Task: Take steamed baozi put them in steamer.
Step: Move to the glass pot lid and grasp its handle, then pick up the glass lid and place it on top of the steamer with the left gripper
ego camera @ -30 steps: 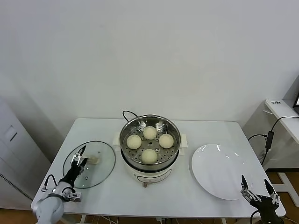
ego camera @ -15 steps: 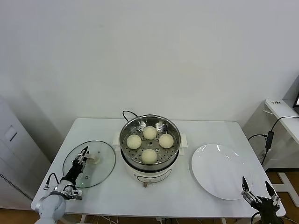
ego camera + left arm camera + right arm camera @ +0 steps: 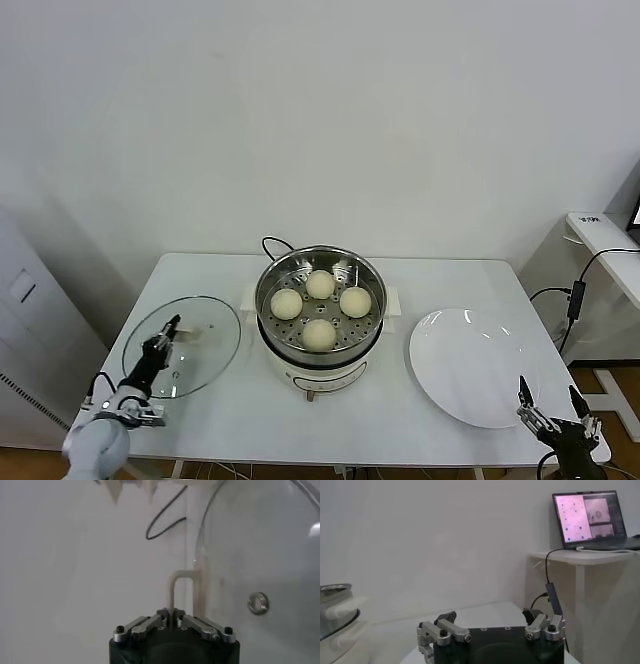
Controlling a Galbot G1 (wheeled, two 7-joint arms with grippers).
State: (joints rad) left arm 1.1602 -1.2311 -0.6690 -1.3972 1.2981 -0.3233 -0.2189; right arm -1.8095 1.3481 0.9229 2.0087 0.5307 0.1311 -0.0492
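Note:
Several cream-white steamed baozi [image 3: 319,333] lie in the shiny steel steamer [image 3: 375,283] at the middle of the table. Left of it, my left gripper [image 3: 170,328] is shut on the cream handle [image 3: 192,335] of the round glass lid [image 3: 182,345]. In the left wrist view the jaws of that gripper [image 3: 171,614] pinch one leg of the handle loop [image 3: 182,582], with the lid [image 3: 260,555] beyond. My right gripper [image 3: 552,415] hangs open and empty off the table's front right corner, and shows again as the right gripper [image 3: 489,616] in its own wrist view.
A flat white plate [image 3: 470,365] lies right of the steamer's white pot base [image 3: 330,378]. A black cord [image 3: 272,243] runs behind the pot. A white cabinet [image 3: 30,340] stands at the left, a side desk [image 3: 605,240] at the right.
My left gripper closed on the lid's handle. The lid has shifted a little left and looks raised off the table. The right gripper stayed put.

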